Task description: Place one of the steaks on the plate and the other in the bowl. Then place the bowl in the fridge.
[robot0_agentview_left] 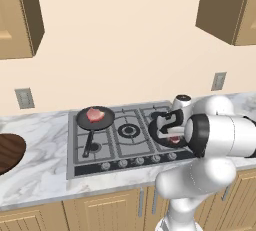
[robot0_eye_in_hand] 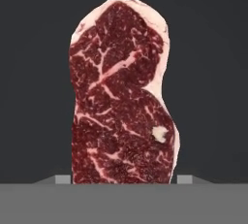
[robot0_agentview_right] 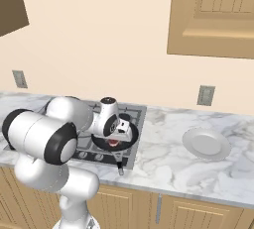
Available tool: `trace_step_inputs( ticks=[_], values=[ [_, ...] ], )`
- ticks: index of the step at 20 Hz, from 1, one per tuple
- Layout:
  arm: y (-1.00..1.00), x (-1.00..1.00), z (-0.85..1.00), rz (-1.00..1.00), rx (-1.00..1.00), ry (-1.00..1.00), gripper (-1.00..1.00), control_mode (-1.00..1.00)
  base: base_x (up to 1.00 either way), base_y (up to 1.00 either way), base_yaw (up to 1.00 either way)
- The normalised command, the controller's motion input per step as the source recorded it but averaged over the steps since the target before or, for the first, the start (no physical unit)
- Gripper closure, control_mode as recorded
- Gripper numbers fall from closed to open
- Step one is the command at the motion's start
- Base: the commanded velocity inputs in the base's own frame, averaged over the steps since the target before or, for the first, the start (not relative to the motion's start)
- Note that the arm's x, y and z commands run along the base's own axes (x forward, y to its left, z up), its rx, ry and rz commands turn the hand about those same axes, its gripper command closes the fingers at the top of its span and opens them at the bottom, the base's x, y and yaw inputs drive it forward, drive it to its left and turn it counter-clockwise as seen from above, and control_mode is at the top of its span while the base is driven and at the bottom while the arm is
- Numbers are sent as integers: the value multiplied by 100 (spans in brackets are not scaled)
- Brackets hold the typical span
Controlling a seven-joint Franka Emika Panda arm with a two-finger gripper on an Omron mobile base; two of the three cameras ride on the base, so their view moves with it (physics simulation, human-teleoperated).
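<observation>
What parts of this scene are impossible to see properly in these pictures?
- Dark red marbled steak: hand view, its bottom end is hidden behind the gray gripper.
- Black frying pan on the right: left base view, the white arm covers most of it.
- Round dark brown wooden bowl: left base view, cut off by the left edge.

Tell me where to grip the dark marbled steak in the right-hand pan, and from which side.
Come straight down on the dark marbled steak and pinch across its narrow width. It lies flat in the pan, longer than wide, and the gripper already straddles its near end.
</observation>
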Motion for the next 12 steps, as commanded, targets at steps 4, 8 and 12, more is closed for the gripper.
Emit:
trace_step_inputs(
  ticks=[4, 8, 12],
  values=[
    [0, 0, 1, -1, 0, -3, 100, -100, 0, 0, 0],
    [0, -6, 45, -7, 0, -2, 100, -100, 0, 0, 0],
    [-6, -19, 58, -11, -8, -5, 100, -100, 0, 0, 0]
  ],
)
